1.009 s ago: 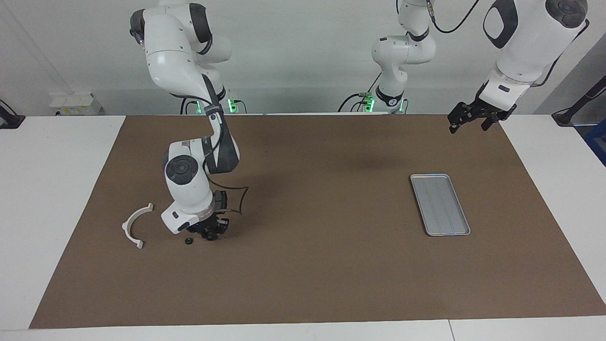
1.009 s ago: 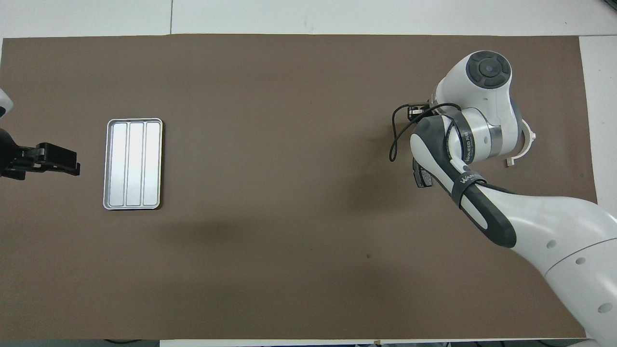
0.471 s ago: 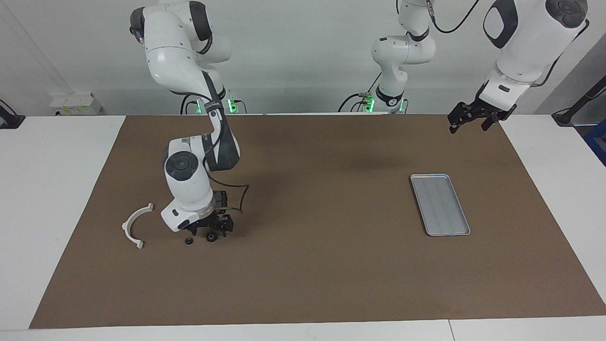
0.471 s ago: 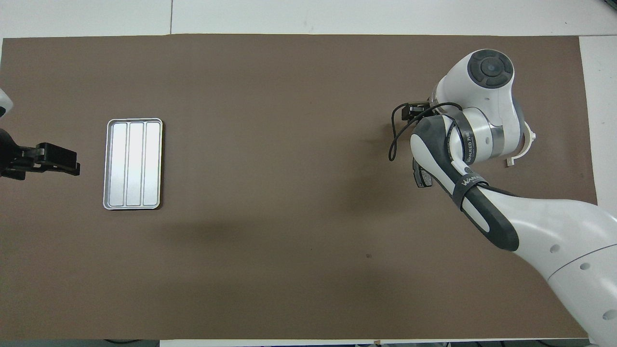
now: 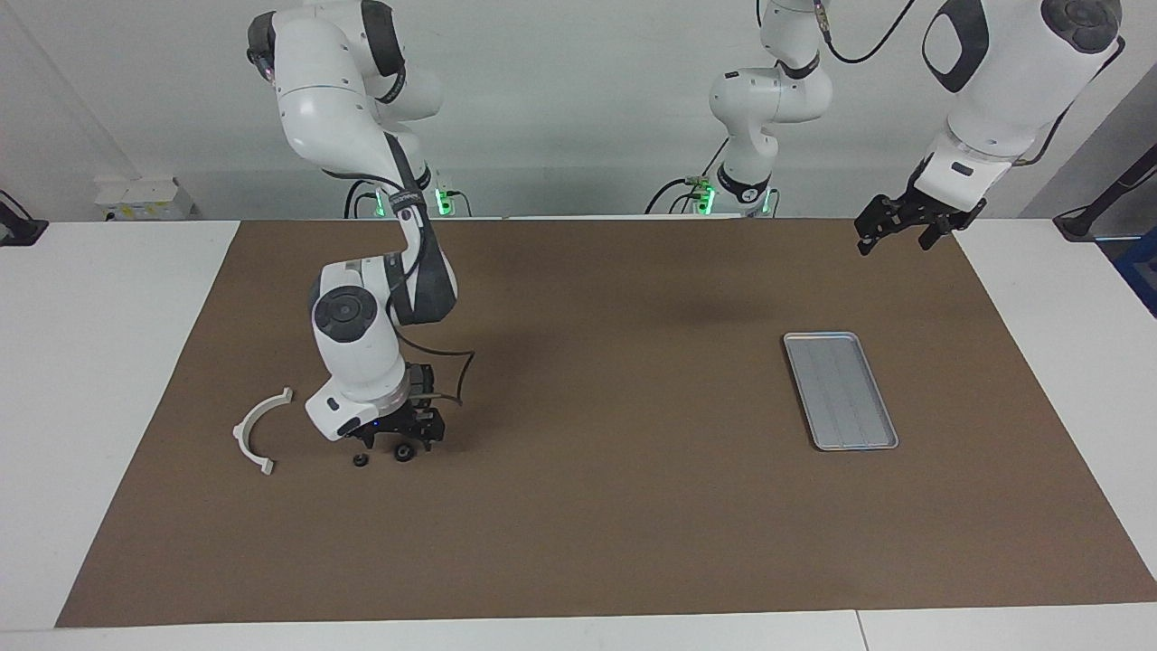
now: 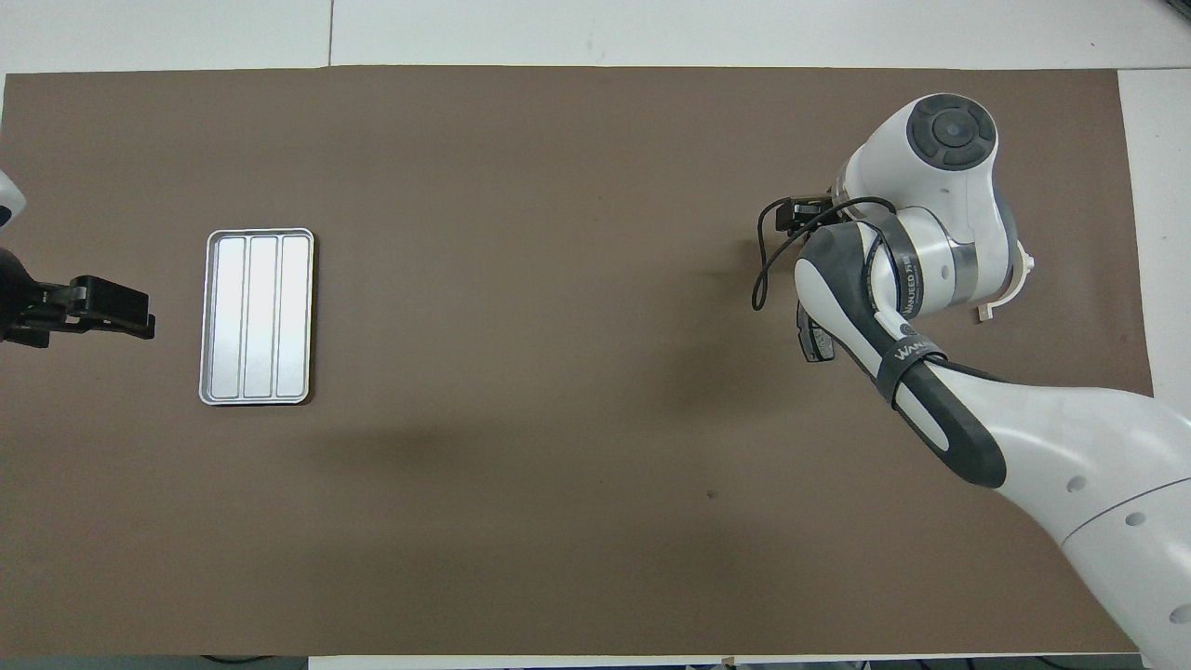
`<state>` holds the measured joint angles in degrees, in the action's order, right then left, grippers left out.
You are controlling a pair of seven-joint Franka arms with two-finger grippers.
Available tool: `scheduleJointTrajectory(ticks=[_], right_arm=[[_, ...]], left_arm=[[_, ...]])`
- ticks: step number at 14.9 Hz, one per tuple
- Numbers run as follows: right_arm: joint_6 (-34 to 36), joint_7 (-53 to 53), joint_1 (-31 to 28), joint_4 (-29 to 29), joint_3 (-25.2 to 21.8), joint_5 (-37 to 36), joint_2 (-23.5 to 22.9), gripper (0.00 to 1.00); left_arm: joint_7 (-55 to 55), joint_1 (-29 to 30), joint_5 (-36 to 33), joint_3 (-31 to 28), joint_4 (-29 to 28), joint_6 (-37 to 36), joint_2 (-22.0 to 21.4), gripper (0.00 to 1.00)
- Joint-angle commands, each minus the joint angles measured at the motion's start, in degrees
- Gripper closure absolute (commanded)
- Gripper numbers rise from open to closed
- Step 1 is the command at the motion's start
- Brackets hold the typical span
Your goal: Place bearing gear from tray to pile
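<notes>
right fingers: the right gripper [image 5: 404, 438] is hovering low with its fingers spread, pinching nothing, just over a small dark part.
bearing gear: a small dark round piece [image 5: 401, 455] is lying on the brown mat under those fingers; a second small dark piece [image 5: 360, 462] is sitting just beside it, toward the white bracket [image 5: 258, 432]. i judge the one under the fingers to be the gear.
axis: it is looking round and squat, so no long axis or pointing direction is showing.
pile: the bracket is lying near both pieces, toward the right arm's end of the bench.
tray: the tray [image 5: 841, 390] is sitting well apart, holding nothing.
left fingers: the left gripper [image 5: 906, 221] is waiting spread above the mat's edge.
progress: placing is looking done; only pulling the arm away is seeming left.
</notes>
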<state>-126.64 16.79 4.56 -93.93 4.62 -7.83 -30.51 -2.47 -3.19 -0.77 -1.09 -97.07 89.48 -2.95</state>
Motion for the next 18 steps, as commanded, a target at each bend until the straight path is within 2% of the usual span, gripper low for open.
scheduleJointTrajectory(ticks=[1,5,7,9,14,18], right_arm=[[-0.10,-1.41,-0.96,-1.96,0.66,0.62,2.11,0.00],[4.63,-2.81,-2.28,-1.78,0.66,1.41,5.80,0.00],[8.84,-6.05,-2.98,-1.96,0.40,5.44,9.66,0.00],[14.63,-9.57,-3.68,-2.05,0.22,6.68,14.75,0.00],[29.84,-9.93,-3.69,-3.63,0.22,7.91,30.39,0.00],[37.76,-9.85,-2.98,-3.72,0.22,9.41,37.70,0.00]], left_arm=[[0.27,-0.15,0.60,0.21,-0.57,-0.01,-0.83,0.00],[0.62,-0.15,0.60,0.38,-0.57,0.16,-0.83,0.00],[0.19,-0.15,0.60,0.38,-0.57,0.16,-0.92,0.00],[0.09,-0.15,0.69,0.30,-0.66,0.16,-0.92,0.00],[-0.43,-0.15,0.69,0.38,-0.75,0.34,-0.92,0.00],[-2.98,-0.23,0.69,0.47,-2.24,2.09,-1.44,0.00]])
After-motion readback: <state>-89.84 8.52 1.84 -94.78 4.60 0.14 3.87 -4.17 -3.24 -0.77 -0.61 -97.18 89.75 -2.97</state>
